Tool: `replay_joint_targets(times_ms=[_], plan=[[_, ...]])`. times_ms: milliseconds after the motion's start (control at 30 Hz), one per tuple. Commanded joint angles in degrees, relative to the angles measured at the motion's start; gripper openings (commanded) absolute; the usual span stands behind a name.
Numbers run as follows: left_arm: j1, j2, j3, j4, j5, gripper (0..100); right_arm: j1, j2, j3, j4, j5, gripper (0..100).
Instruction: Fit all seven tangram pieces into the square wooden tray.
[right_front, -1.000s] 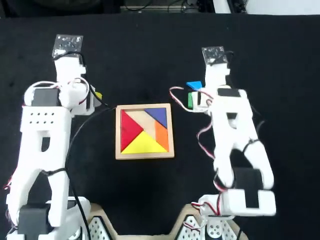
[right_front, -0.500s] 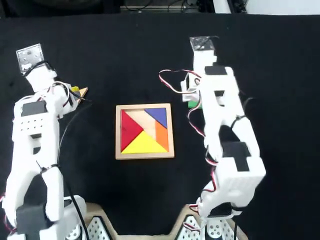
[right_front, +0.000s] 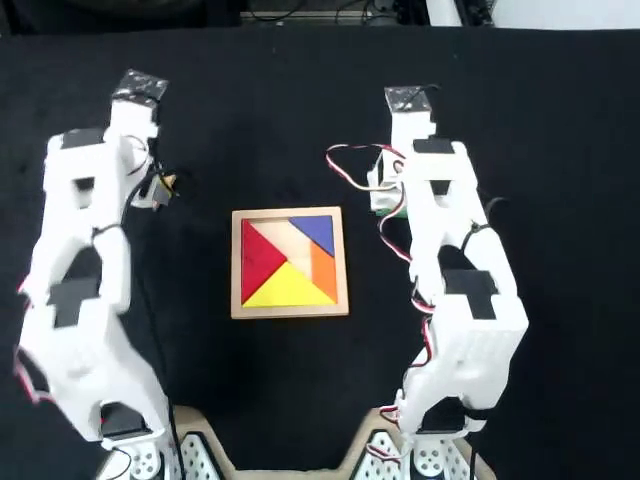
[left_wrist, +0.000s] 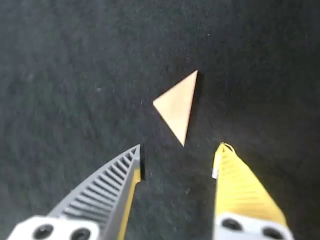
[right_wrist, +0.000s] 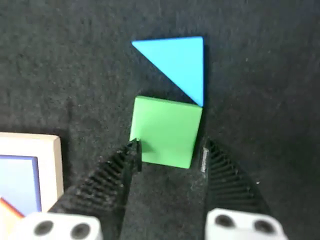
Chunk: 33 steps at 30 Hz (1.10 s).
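The square wooden tray (right_front: 238, 262) lies mid-table holding a red, a yellow, a blue and an orange piece, with a pale patch near its far side. My left gripper (left_wrist: 178, 150) is open just short of a small tan triangle (left_wrist: 177, 106) that lies flat on the black cloth; in the high view this gripper (right_front: 160, 187) sits left of the tray. My right gripper (right_wrist: 169, 149) is open with its fingertips flanking the near edge of a green square (right_wrist: 167, 131). A blue triangle (right_wrist: 177, 62) touches the square's far side.
The tray's corner (right_wrist: 35, 146) shows close beside the right gripper, with the blue piece (right_wrist: 17, 180) inside it. In the high view the right arm (right_front: 440, 220) covers most of the green square (right_front: 399, 212). Black cloth spreads around the tray.
The left arm swung out to the left, then back towards the tan triangle. The right arm shifted left over the blue and green pieces, then held almost still.
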Motion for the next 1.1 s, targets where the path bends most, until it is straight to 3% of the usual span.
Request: replay_joint_targets(times_ms=[0, 600, 833, 1067], plan=[[2.1, 11.8, -22.3, 7.7, -4.6, 23, 0.8, -0.7, 0.2, -1.8, 1.0, 18.8], [1.6, 47.9, -79.7, 33.1, -8.6, 23, 0.8, -0.9, 1.2, -3.4, 1.2, 18.8], [0.3, 54.8, -88.5, 37.5, -10.1, 23, 0.9, -0.7, 1.2, -3.4, 1.2, 18.8], [-1.9, 56.5, -89.6, 38.4, -10.0, 23, 0.8, -0.7, 1.2, -3.4, 1.2, 18.8]])
